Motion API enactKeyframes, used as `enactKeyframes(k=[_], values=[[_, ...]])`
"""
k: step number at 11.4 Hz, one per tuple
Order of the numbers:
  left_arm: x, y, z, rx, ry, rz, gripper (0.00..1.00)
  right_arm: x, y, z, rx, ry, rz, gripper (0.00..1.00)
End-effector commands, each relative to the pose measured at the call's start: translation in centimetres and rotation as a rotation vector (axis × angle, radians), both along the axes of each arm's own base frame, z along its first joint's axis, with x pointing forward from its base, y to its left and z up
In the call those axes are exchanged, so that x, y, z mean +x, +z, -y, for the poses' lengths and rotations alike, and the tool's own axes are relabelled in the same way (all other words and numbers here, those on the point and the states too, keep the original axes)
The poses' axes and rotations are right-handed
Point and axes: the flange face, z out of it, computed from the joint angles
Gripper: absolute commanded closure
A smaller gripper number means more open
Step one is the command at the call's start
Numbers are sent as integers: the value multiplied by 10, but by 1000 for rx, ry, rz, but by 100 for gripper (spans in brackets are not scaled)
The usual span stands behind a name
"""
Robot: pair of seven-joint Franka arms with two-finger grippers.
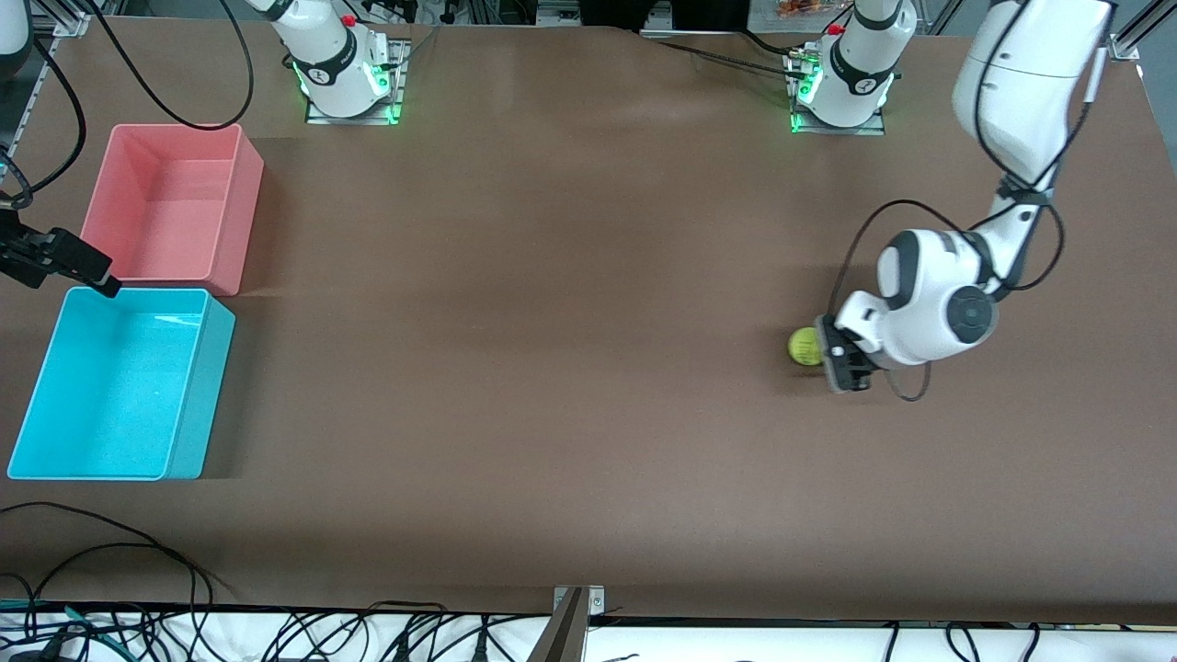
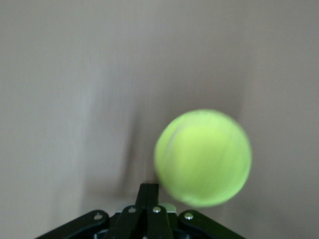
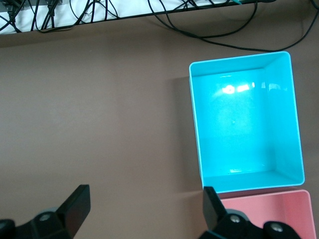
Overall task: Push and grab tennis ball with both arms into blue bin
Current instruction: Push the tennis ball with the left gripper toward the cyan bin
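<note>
Touching tennis ball: left tool, not held; table.

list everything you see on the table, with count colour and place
tennis ball: one, yellow-green, on the table toward the left arm's end, against the left gripper's fingers
blue bin: one, cyan, toward the right arm's end, nearer the front camera than the pink bin
pink bin: one, pink, beside the blue bin
table: one, brown
left gripper: one, black, shut, low beside the ball
right gripper: one, black, open, above the bins' edge
</note>
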Motion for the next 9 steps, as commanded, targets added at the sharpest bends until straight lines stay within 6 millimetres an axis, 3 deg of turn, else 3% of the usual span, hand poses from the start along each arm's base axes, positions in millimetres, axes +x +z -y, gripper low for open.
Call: enactKeyframes(k=[1,9], values=[[10,0,1,-15,46,6,100,1,3,2,1,-6,-2,0],[10,1,-7,-15,26,6,100,0,4,2,-2,-5,-3,0]])
